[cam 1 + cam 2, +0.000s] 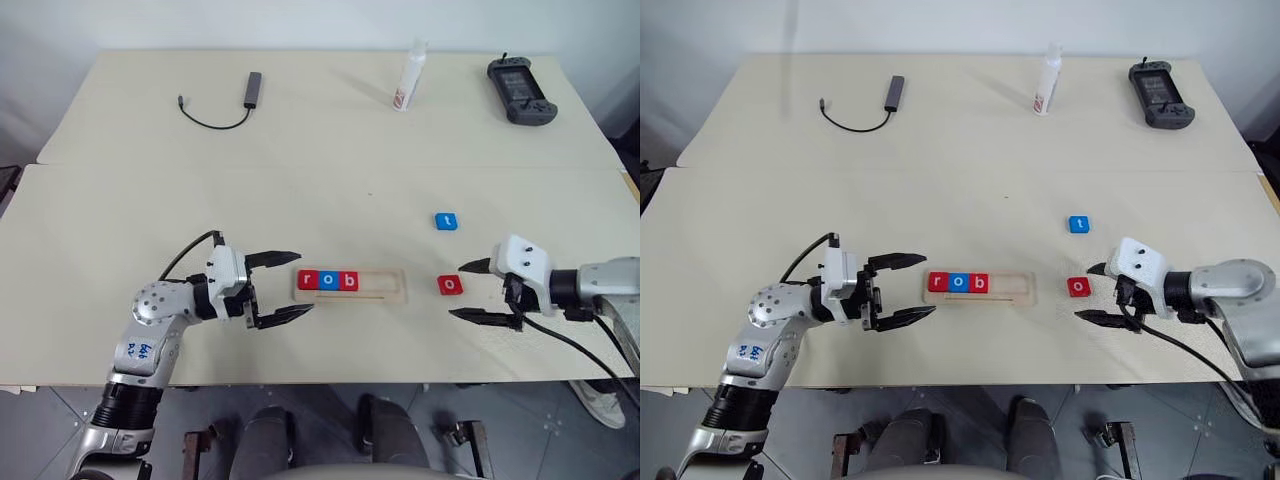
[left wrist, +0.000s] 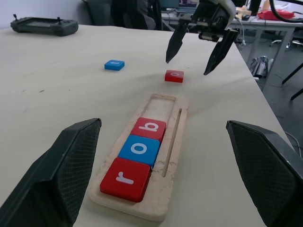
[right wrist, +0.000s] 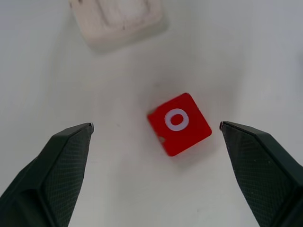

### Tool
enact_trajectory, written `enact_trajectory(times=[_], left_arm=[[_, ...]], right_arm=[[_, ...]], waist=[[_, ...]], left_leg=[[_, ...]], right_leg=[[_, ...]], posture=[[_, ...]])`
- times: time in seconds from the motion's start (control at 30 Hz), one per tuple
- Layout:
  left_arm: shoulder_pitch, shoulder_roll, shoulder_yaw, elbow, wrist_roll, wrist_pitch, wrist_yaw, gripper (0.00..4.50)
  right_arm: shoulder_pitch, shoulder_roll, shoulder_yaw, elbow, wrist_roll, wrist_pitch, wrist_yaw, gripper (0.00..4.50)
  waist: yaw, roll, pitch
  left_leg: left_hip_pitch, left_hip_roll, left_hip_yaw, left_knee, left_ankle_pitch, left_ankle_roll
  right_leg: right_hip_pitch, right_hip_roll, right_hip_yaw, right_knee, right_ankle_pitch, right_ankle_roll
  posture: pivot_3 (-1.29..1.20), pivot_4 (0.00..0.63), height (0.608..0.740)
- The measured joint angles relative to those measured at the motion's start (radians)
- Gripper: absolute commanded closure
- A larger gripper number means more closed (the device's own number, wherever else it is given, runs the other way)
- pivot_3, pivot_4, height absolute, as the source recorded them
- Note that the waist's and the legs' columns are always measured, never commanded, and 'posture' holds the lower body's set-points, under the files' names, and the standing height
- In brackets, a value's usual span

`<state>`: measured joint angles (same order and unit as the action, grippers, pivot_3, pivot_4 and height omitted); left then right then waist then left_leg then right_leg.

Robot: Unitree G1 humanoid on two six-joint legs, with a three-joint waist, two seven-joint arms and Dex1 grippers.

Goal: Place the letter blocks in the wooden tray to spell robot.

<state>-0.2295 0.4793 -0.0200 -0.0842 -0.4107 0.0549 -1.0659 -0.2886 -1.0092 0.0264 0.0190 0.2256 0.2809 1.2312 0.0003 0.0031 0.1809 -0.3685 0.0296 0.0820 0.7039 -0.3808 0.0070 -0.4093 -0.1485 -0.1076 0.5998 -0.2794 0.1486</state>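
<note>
The two head views look forward and down over the whole desk point(image 1: 330, 140) from above. The left wrist view looks low along the wooden tray point(image 2: 173, 142) toward the red o block point(image 2: 174, 76). The right wrist view looks closely down at that block, with the tray's end beyond it.

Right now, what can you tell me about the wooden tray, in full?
The wooden tray is a long, narrow strip of pale wood with rounded corners, lying flat on the table between the two claws. A shallow recess runs along it, with a thin groove beside it. Three blocks sit side by side at its left end: red r, blue o, red b. The right part of the recess is bare. Neither claw touches it.
</note>
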Motion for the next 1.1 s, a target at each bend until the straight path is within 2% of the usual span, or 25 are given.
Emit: enact_trajectory(times=[0.13, 0.17, 0.23, 0.47, 0.5, 0.6, 0.77, 0.87, 1.1], left_arm=[[0.003, 0.000, -0.002, -0.027, 0.000, 0.006, 0.008, 0.00], [0.004, 0.002, -0.002, -0.028, 0.000, 0.009, 0.010, 0.00], [0.005, 0.002, -0.002, -0.029, 0.000, 0.010, 0.017, 0.00], [0.005, 0.008, 0.001, -0.030, 0.000, 0.010, 0.037, 0.00], [0.005, 0.008, 0.001, -0.031, 0.000, 0.010, 0.039, 0.00], [0.011, 0.011, 0.002, -0.040, 0.000, 0.010, 0.043, 0.00], [0.034, 0.015, 0.006, -0.070, 0.000, 0.010, 0.052, 0.00], [0.059, 0.018, 0.010, -0.076, 0.000, 0.013, 0.066, 0.00], [0.081, 0.020, 0.012, -0.106, 0.000, 0.023, 0.088, 0.00]], right_arm=[[-0.116, 0.041, 0.071, 0.172, -0.053, -0.105, 0.058, 0.03], [-0.140, 0.045, 0.087, 0.202, -0.061, -0.133, 0.073, 0.20], [-0.172, 0.056, 0.102, 0.250, -0.074, -0.178, 0.095, 0.63], [-0.202, 0.081, 0.124, 0.298, -0.080, -0.231, 0.141, 2.90], [-0.203, 0.081, 0.124, 0.296, -0.080, -0.227, 0.142, 3.05], [-0.206, 0.081, 0.123, 0.266, -0.077, -0.181, 0.145, 3.05], [-0.285, 0.090, 0.130, 0.060, -0.002, 0.081, 0.165, 3.05], [-0.349, 0.152, 0.170, -0.033, 0.020, 0.191, 0.151, 3.05], [-0.423, 0.253, 0.277, -0.038, -0.032, 0.246, 0.085, 3.05]], waist=[[-0.002, 0.000, 0.000], [-0.002, 0.000, 0.000], [-0.002, 0.000, 0.000], [-0.002, 0.000, 0.000], [-0.002, 0.000, 0.000], [-0.002, 0.000, 0.000], [-0.003, 0.001, 0.001], [-0.002, 0.001, 0.001], [0.008, 0.001, 0.001]], left_leg=[[0.000, 0.000, 0.000, 0.000, 0.000, -0.001], [0.000, 0.000, 0.000, 0.000, 0.000, -0.001], [0.000, 0.001, 0.000, 0.002, 0.000, -0.001], [0.000, 0.001, -0.002, 0.011, 0.000, -0.001], [0.000, 0.001, -0.002, 0.012, 0.000, -0.001], [0.000, 0.002, -0.002, 0.012, 0.000, -0.001], [-0.001, 0.002, -0.002, 0.012, 0.000, -0.001], [-0.001, 0.002, -0.002, 0.012, 0.000, -0.001], [-0.003, 0.001, -0.003, 0.012, 0.000, -0.001]], right_leg=[[0.000, 0.000, -0.001, 0.001, 0.000, 0.000], [0.000, 0.000, -0.001, 0.001, 0.000, 0.000], [0.001, 0.000, -0.001, 0.001, 0.000, 0.000], [0.003, 0.000, -0.001, 0.005, 0.000, 0.000], [0.003, 0.000, -0.001, 0.006, 0.000, 0.000], [0.003, 0.000, 0.000, 0.007, 0.000, 0.000], [0.001, 0.000, 0.000, 0.008, 0.000, 0.000], [0.001, 0.000, 0.000, 0.008, 0.000, -0.001], [0.000, -0.001, -0.001, 0.008, 0.000, -0.001]], posture=[[0.00, 0.150, 0.740], [0.00, 0.150, 0.740], [0.00, 0.150, 0.740], [0.00, 0.150, 0.740], [0.00, 0.150, 0.740], [0.00, 0.150, 0.740], [0.00, 0.150, 0.740], [0.00, 0.150, 0.740], [0.00, 0.150, 0.740]])
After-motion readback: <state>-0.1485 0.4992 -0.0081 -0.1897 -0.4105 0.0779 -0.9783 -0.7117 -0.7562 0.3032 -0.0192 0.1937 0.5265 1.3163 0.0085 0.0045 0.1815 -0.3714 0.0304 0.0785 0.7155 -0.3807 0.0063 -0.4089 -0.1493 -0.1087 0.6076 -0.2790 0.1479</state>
